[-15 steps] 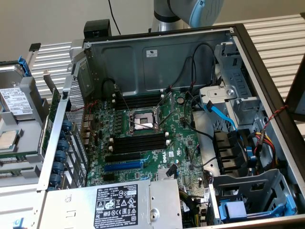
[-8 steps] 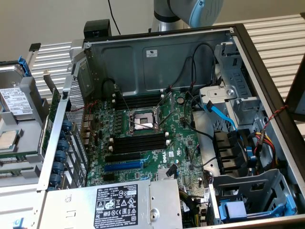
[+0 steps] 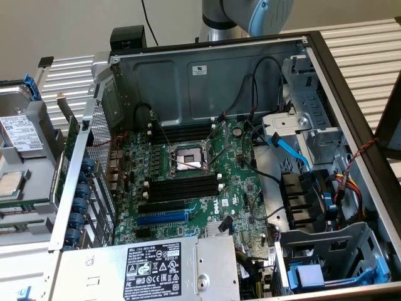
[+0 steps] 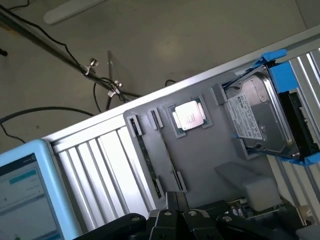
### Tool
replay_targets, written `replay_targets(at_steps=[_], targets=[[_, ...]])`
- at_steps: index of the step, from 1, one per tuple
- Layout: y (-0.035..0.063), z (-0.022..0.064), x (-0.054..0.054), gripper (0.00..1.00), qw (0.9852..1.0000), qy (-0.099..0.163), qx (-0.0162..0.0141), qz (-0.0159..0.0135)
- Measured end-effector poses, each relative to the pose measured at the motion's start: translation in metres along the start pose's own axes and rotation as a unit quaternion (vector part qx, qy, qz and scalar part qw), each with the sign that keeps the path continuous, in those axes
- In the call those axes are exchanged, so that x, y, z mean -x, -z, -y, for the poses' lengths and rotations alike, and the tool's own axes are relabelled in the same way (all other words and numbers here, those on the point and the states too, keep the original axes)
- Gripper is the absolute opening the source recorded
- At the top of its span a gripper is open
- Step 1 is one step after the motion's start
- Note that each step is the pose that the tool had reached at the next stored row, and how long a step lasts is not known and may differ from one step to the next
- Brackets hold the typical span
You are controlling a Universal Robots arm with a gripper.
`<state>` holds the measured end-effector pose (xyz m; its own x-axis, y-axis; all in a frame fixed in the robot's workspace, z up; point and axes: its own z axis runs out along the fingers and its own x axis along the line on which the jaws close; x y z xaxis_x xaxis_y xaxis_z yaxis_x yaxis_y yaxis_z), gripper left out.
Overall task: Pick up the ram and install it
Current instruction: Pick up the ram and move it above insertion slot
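Wrist view: fingers (image 4: 171,202) shut, empty, near the ram (image 4: 148,159) in tray (image 4: 200,155) beside processor (image 4: 189,115).

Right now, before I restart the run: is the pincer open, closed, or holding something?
Pincer: closed, with nothing visibly held between its tips.

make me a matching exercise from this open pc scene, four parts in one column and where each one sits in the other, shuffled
Parts:
1. hard drive
2. blue expansion slot
3. processor socket
4. ram

Places:
A. between the two banks of black memory slots
B. in a blue bracket beside the grey tray
C. on the motherboard, toward the power supply
D. in the grey tray's long narrow holder

Pairs: 1-B, 2-C, 3-A, 4-D
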<state>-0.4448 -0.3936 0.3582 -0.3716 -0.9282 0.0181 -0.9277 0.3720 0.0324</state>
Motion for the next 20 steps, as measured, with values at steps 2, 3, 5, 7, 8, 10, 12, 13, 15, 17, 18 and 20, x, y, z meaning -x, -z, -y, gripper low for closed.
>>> replay_targets(at_steps=[2,3,5,7,8,10,12,13,15,17,18,20], targets=[[-0.0009,-0.0004,0.000,0.11,0.9999,0.010,-0.0012,0.0000],[-0.0017,-0.0010,0.000,0.11,0.9999,0.013,-0.0025,0.0004],[-0.0035,-0.0030,-0.001,0.11,0.9999,0.016,-0.0048,0.0012],[-0.0053,-0.0068,-0.003,0.11,0.9998,0.016,-0.0082,0.0025],[-0.0061,-0.0087,-0.003,0.11,0.9998,0.017,-0.0101,0.0032],[-0.0076,-0.0122,-0.005,0.11,0.9998,0.017,-0.0131,0.0043],[-0.0084,-0.0145,-0.006,0.11,0.9997,0.022,-0.0135,0.0044],[-0.0085,-0.0146,-0.006,0.11,0.9995,0.029,-0.0136,0.0043],[-0.0089,-0.0148,-0.006,0.11,0.9988,0.047,-0.0137,0.0039],[-0.0096,-0.0150,-0.006,0.11,0.9978,0.065,-0.0140,0.0036],[-0.0102,-0.0151,-0.006,0.11,0.9972,0.074,-0.0142,0.0035],[-0.0116,-0.0153,-0.006,0.11,0.9958,0.091,-0.0143,0.0031]])
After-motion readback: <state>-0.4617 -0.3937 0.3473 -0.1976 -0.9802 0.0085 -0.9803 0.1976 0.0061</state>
